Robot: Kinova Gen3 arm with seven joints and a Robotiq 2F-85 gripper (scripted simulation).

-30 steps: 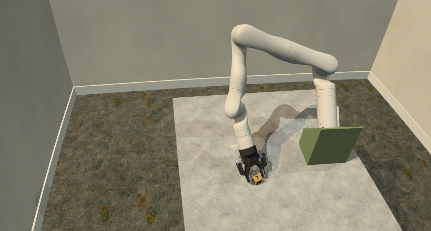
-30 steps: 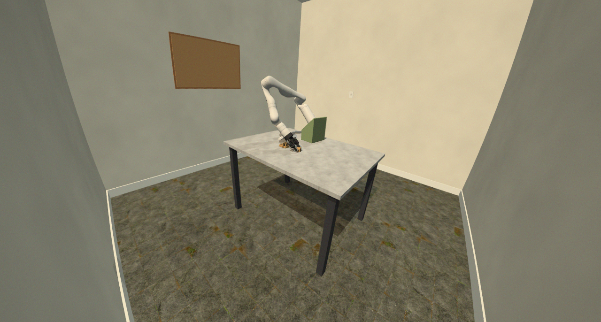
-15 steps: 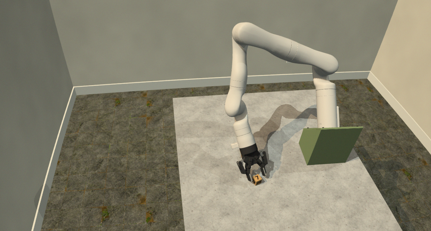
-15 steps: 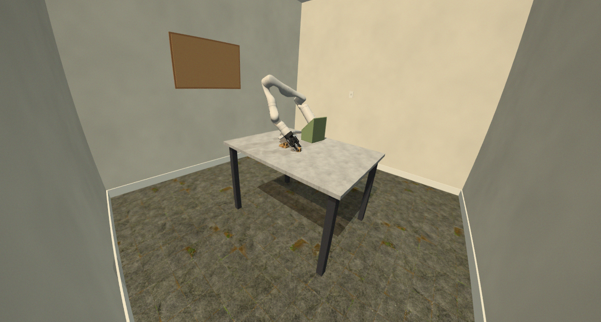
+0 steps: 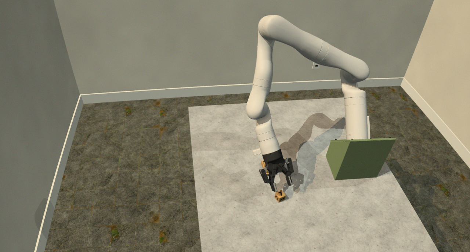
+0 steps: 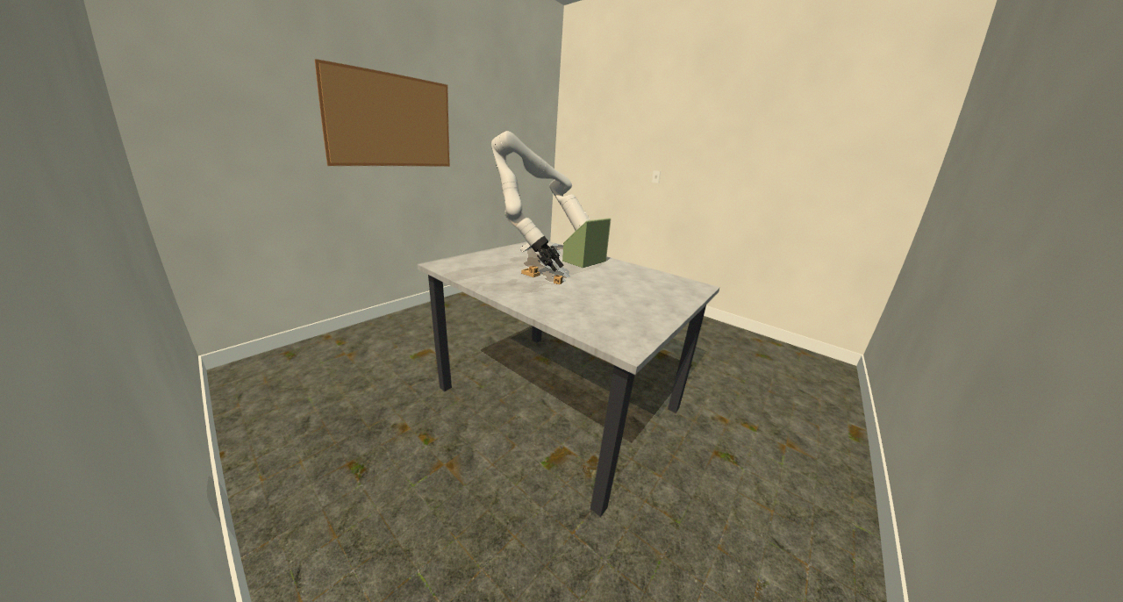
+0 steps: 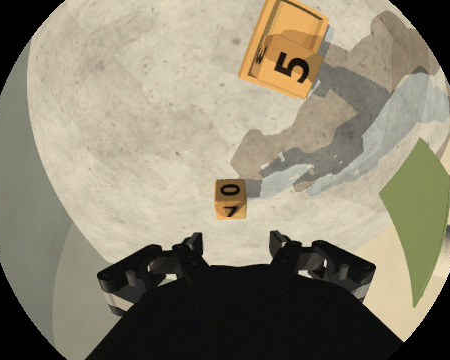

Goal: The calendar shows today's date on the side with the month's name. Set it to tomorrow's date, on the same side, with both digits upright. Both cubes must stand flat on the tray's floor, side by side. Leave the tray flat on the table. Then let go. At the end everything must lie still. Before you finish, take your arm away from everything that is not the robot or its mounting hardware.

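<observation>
Wrist view shows the gripper (image 7: 237, 254) open and empty above a loose cube (image 7: 229, 199) on the table (image 7: 119, 107), well apart from the tray (image 7: 275, 16), which holds one cube (image 7: 295, 66) (its 5 showing); the loose cube's return, then release, remains

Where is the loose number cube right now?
The loose cube sits on the table, outside the tray, just beyond the open gripper.
</observation>
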